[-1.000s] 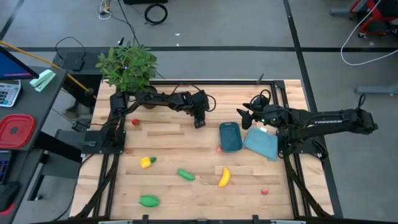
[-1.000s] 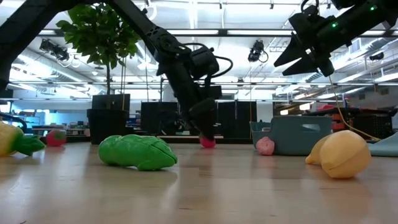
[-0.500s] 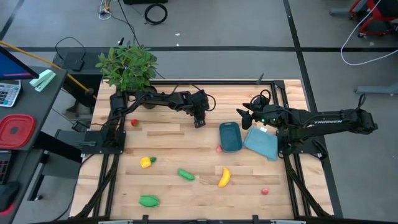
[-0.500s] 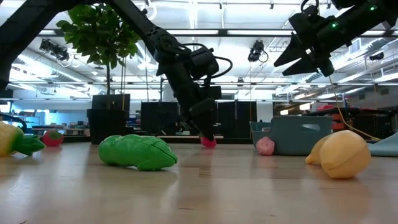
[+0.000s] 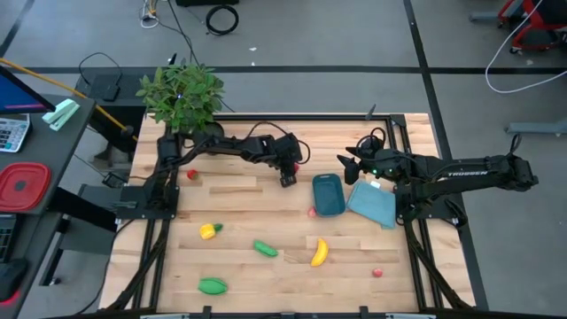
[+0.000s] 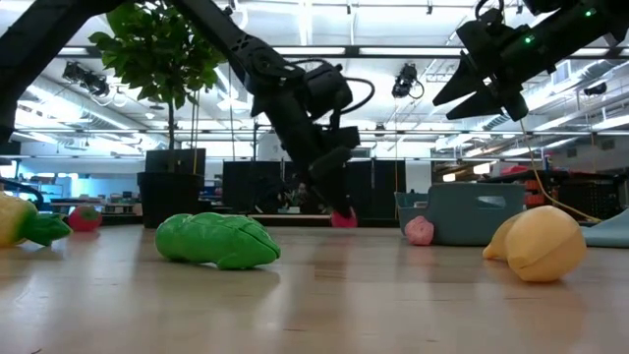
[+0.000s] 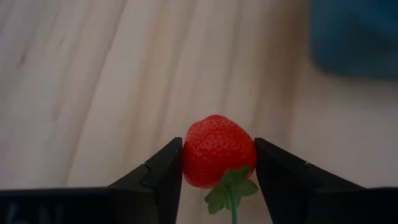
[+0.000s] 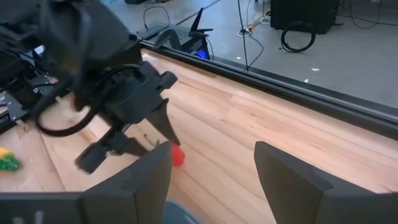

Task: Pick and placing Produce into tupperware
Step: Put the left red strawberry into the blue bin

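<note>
My left gripper [image 5: 288, 180] is shut on a red toy strawberry [image 7: 219, 158] with a green stem, just left of the dark-blue tupperware [image 5: 329, 194]. My right gripper [image 5: 344, 162] hangs open in the air beyond the tub's far end and holds nothing. Other produce lies on the wooden table: a yellow banana [image 5: 319, 252], a green oblong piece [image 5: 265, 248], a second green piece [image 5: 212, 285], a yellow piece with a green stem [image 5: 208, 231], a pink piece [image 5: 312, 212] beside the tub, and small red ones [image 5: 192, 175] [image 5: 377, 273]. My left gripper pinches the strawberry's two sides [image 7: 189, 163] between its two fingers, the green stem end turned back toward the wrist. The fingers slant down from the table's left side. The strawberry [image 6: 344, 218] sits low over the wood; I cannot tell whether it clears the table.
A flat light-blue piece [image 5: 372, 204] lies right of the tub under my right arm. A leafy potted plant [image 5: 182, 93] stands at the far left corner. Dark frame rails run along the table's left and right edges. Bare wood lies between the gripper and the tub.
My left gripper has swung toward the table's right edge, closer to the tupperware, and the strawberry has gone along between its fingers.
</note>
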